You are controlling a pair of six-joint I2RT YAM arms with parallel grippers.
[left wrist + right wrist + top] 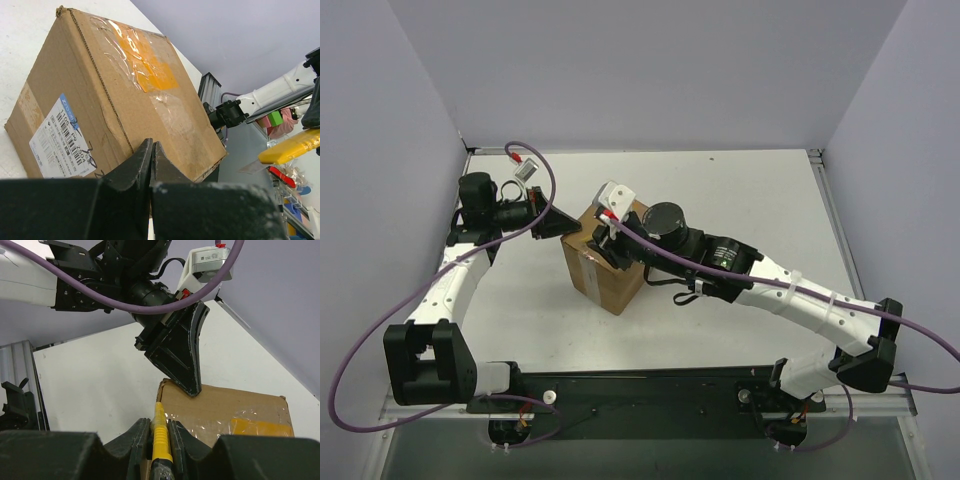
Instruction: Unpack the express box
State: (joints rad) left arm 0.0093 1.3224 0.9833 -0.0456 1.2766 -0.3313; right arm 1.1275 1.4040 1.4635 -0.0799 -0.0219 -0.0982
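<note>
My left gripper (151, 145) is pinched shut on nothing, tips against a top corner of the box (610, 270), mid-frame on the table (750, 190). My right gripper (159, 424) clamps a yellow knife (160, 440) over that box. Only the left wrist view shows the label (60, 142); both wrist views show the orange tape (145, 65). From above my right wrist hides the knife.

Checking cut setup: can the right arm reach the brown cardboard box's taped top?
Probably yes: right pincer holds a yellow utility knife over the brown cardboard box, nothing between; the left pincer sits at one corner.
</note>
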